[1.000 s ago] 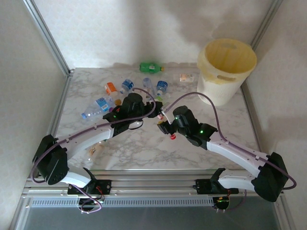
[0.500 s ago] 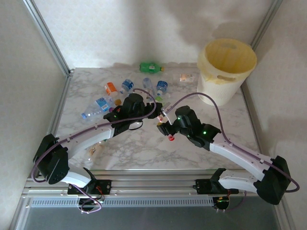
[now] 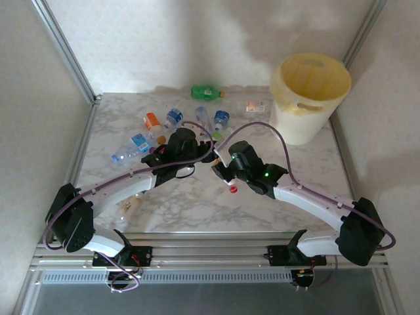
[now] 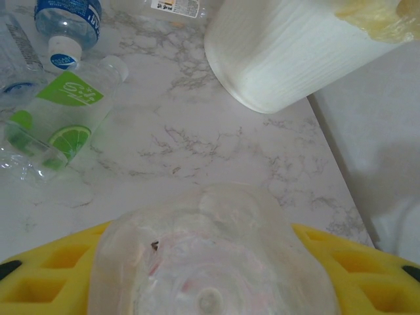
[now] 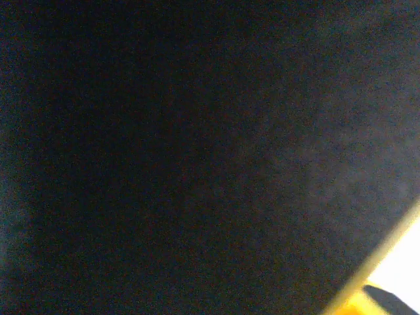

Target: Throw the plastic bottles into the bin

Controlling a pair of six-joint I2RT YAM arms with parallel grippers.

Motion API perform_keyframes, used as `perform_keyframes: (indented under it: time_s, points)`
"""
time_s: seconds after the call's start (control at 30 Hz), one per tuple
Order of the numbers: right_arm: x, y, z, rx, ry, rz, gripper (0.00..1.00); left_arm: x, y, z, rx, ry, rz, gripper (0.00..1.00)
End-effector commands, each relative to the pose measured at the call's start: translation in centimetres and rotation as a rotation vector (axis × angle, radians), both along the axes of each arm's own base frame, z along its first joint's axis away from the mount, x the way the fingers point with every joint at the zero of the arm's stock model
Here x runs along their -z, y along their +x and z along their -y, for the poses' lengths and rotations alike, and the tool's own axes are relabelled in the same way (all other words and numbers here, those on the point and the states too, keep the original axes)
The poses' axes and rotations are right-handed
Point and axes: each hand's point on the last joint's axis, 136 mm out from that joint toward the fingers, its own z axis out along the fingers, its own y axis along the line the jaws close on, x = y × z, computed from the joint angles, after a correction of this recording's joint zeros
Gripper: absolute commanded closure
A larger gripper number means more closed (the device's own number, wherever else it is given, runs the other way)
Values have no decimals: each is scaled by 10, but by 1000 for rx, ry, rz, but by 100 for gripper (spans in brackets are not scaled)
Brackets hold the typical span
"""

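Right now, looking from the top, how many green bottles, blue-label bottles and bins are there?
Green plastic bottle: 1
Clear plastic bottles with blue labels: 3
Round cream-white bin with yellow liner: 1
Total: 5

Plastic bottles (image 3: 134,146) lie scattered left of the upright bin (image 3: 295,121).

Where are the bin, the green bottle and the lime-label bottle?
bin (image 3: 298,125), top external view, on its cream outer wall.
green bottle (image 3: 207,92), top external view, on its middle.
lime-label bottle (image 4: 73,90), left wrist view, on its green label.
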Motion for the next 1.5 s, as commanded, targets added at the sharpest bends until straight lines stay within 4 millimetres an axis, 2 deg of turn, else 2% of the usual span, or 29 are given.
perform_keyframes:
  time_s: [0.0, 0.1, 0.17, 0.27, 0.3, 0.4, 0.43, 0.5, 0.6, 0.73, 0.8, 0.93, 1.03, 1.2, 1.37, 1.47]
  points:
    - [-10, 7, -9, 3, 24, 40, 69, -29, -13, 13, 83, -78, 59, 63]
    - [-9, 8, -8, 9, 19, 39, 75, -34, -15, 11, 88, -81, 71, 62]
    - [-10, 9, -7, 20, 21, 41, 83, -38, -17, 10, 92, -88, 82, 59]
    - [-14, 10, -4, 34, 22, 48, 88, -48, -21, 8, 100, -114, 108, 48]
    - [-16, 10, -3, 39, 26, 53, 89, -54, -23, 8, 101, -127, 120, 41]
    - [-23, 11, 3, 65, 39, 74, 91, -68, -25, -3, 74, -128, 151, 5]
    - [-26, 12, 6, 76, 46, 84, 92, -74, -26, -10, 52, -125, 165, 1]
    - [-31, 13, 10, 92, 54, 98, 93, -83, -26, -27, 4, -119, 187, 0]
    - [-43, 17, 24, 140, 70, 132, 96, -97, -28, -63, -105, -112, 214, 0]
    - [-60, 22, 42, 202, 85, 178, 99, -113, -40, -99, -191, -101, 254, 0]
    - [-74, 25, 55, 244, 100, 218, 100, -116, -47, -116, -234, -85, 269, 0]
    - [-115, 28, 85, 322, 140, 325, 100, -111, -61, -142, -290, -63, 275, 0]
    - [-151, 25, 102, 366, 174, 436, 100, -103, -68, -153, -314, -58, 273, 0]
    - [-231, 23, 145, 501, 227, 692, 100, -90, -77, -164, -339, -71, 281, 0]
    - [-311, 14, 167, 567, 300, 945, 100, -90, -80, -168, -349, -84, 303, 0]
    - [-349, 13, 173, 591, 305, 1082, 100, -90, -79, -166, -338, -82, 312, 0]
